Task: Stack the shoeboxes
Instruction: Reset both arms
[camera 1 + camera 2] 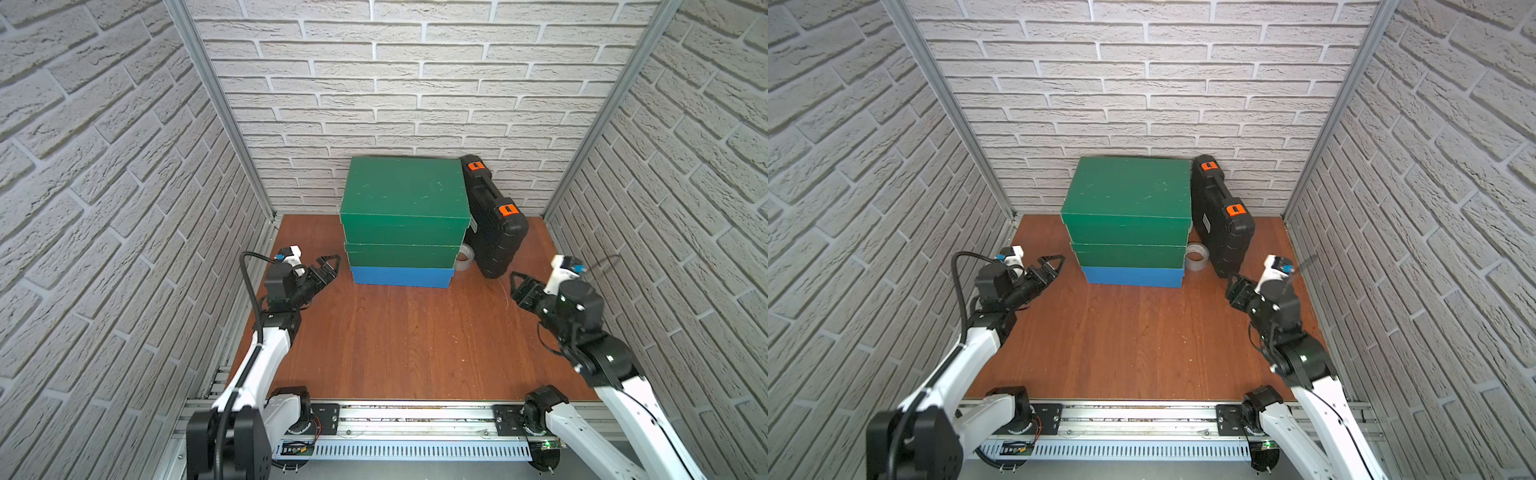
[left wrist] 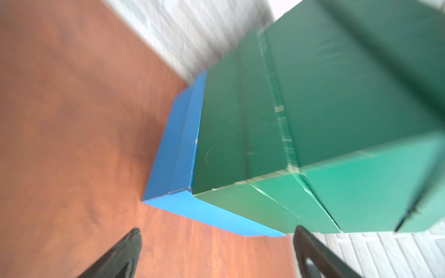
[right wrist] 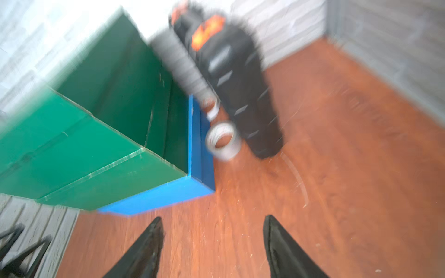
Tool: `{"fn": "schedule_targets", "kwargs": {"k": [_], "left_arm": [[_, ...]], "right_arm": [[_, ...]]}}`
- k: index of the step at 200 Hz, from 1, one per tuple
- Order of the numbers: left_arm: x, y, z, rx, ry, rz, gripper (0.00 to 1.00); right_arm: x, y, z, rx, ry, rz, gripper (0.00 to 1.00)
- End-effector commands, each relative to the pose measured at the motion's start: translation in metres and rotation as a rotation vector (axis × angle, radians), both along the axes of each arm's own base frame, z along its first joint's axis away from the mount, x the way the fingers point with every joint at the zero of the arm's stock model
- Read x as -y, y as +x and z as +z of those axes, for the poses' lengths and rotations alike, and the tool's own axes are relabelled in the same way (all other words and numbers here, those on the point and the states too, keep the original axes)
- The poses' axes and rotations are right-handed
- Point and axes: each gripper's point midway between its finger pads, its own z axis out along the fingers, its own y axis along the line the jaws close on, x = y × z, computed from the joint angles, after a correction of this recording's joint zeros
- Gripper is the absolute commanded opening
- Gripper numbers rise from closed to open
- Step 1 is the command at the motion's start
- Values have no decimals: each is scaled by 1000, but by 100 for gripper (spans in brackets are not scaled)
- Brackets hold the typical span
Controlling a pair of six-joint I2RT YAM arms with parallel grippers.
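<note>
Table: brown wood, carries everything below.
Top green box: crowns the stack, far centre; scuffed lid, sits a little right of the one beneath.
Middle green box: rests on blue, under the top green.
Blue box: stack base, flat on the table.
Case: black, orange latches, on edge, just right of the stack.
Left gripper: just left of the stack, not touching; jaws wide apart, empty.
Right gripper: near the case's near end; jaws parted, empty.
Tape: roll on the table between blue box and case.
</note>
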Motion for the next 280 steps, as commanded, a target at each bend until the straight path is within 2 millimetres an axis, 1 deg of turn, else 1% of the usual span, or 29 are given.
{"fn": "schedule_targets", "kwargs": {"k": [1, 4, 7, 11, 25, 27, 38, 54, 73, 75, 97, 99, 106, 113, 118, 123, 128, 138, 141, 153, 160, 166, 169, 171, 172, 177, 189, 201, 280], "left_arm": [[-50, -19, -2, 64, 235, 242, 98], [-53, -21, -2, 77, 253, 259, 98], [-59, -25, 6, 113, 269, 290, 98], [-63, -28, 8, 133, 284, 318, 98], [-86, -38, 6, 211, 340, 454, 98], [-89, -39, 11, 242, 350, 475, 98], [-109, -47, 6, 313, 432, 594, 98], [-132, -58, -7, 291, 587, 713, 98], [-128, -45, -22, 235, 840, 615, 98], [-127, -42, -29, 214, 858, 599, 98], [-119, -18, -65, 155, 861, 510, 98], [-118, -16, -69, 146, 865, 503, 98], [-119, -8, -78, 128, 868, 497, 98], [-122, 1, -98, 70, 878, 486, 98], [-125, 9, -96, 76, 887, 514, 98], [-120, 16, -99, 81, 909, 495, 98], [-113, 23, -104, 88, 926, 450, 98], [-107, 36, -112, 81, 934, 404, 98], [-106, 40, -116, 73, 941, 390, 98], [-103, 53, -130, 20, 941, 330, 98], [-104, 56, -131, 9, 931, 314, 98], [-106, 55, -133, -8, 902, 304, 98], [-109, 54, -135, -14, 890, 308, 98], [-110, 54, -136, -17, 886, 310, 98], [-111, 55, -135, -14, 884, 314, 98], [-112, 55, -134, -3, 884, 319, 98], [-112, 55, -135, -15, 888, 317, 98], [-110, 56, -133, -6, 891, 318, 98], [-109, 56, -134, -8, 897, 315, 98]], "right_arm": [[31, -13, -12, 42, -208, -104, 81], [28, -14, -11, 61, -237, -75, 87], [25, -14, -13, 69, -262, -50, 95], [24, -14, -16, 80, -289, -37, 99], [30, -11, -29, 97, -357, -62, 98], [30, -10, -29, 103, -371, -59, 98], [27, -4, -40, 90, -457, -25, 98], [31, 9, -62, 36, -531, -38, 99], [41, 22, -89, -21, -594, -102, 96], [42, 23, -92, -23, -598, -110, 96], [42, 43, -111, 22, -626, -141, 99], [43, 43, -119, 11, -629, -144, 99], [46, 49, -128, -9, -629, -156, 99], [48, 57, -134, -33, -626, -159, 99], [48, 63, -141, -50, -626, -147, 99], [48, 67, -147, -64, -628, -136, 99], [46, 79, -143, -45, -618, -123, 99], [44, 95, -155, -57, -594, -84, 99], [43, 100, -163, -75, -586, -63, 99], [34, 128, -165, -73, -573, 22, 96], [17, 138, -174, -67, -563, 139, 97], [10, 145, -183, -42, -567, 187, 100], [10, 148, -195, -63, -566, 201, 100], [10, 155, -193, -57, -563, 196, 99], [10, 155, -199, -72, -560, 197, 99], [14, 161, -197, -59, -544, 191, 99], [23, 154, -200, -95, -468, 203, 99], [17, 156, -198, -63, -501, 217, 99], [17, 155, -200, -84, -502, 214, 99]]}}
